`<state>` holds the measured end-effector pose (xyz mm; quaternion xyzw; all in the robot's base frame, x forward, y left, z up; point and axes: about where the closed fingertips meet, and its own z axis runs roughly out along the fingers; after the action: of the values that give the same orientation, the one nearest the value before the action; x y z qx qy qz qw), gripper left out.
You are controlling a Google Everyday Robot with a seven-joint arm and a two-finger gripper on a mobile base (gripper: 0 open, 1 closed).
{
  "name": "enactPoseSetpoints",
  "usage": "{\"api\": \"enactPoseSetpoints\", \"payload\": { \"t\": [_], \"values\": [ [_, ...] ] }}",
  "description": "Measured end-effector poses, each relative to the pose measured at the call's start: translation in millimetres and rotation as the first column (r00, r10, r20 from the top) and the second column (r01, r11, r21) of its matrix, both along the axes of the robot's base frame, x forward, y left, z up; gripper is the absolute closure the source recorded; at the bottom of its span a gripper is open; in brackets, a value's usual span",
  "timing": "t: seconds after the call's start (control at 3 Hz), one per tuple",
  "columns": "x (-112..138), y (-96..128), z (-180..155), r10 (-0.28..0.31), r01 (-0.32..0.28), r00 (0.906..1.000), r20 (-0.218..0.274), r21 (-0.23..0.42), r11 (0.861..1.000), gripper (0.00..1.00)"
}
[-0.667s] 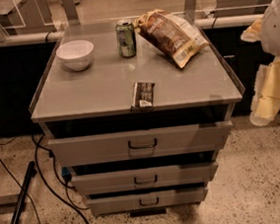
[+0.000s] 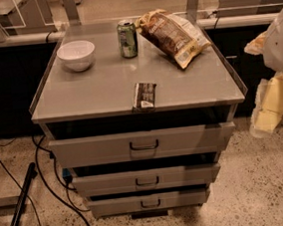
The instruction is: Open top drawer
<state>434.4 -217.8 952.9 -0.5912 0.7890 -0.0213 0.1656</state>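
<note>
The top drawer (image 2: 100,149) is the widest of three grey drawers in the cabinet, with a small dark loop handle (image 2: 144,145) at its centre. Its front stands a little forward, with a dark gap above it. The two narrower drawers (image 2: 108,182) sit below, also with dark gaps above them. My gripper (image 2: 266,119), pale yellow under the white arm (image 2: 281,41), hangs at the right edge of the view. It is to the right of the cabinet above top drawer height and apart from the handle.
On the cabinet top (image 2: 89,95) are a white bowl (image 2: 76,54), a green can (image 2: 127,38), a chip bag (image 2: 172,36) and a dark snack bar (image 2: 144,95) at the front edge. Cables (image 2: 45,174) and a black pole (image 2: 20,206) lie on the floor at left.
</note>
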Motion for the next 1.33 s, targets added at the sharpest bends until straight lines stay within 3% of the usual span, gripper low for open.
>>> {"api": "enactPoseSetpoints", "payload": {
  "t": [0.67, 1.33],
  "values": [
    [-5, 3, -62, -0.016, 0.018, 0.9991, -0.040, 0.062, 0.998, 0.00],
    [-14, 25, -124, 0.024, -0.015, 0.9977, -0.063, 0.145, 0.989, 0.00]
  ]
}}
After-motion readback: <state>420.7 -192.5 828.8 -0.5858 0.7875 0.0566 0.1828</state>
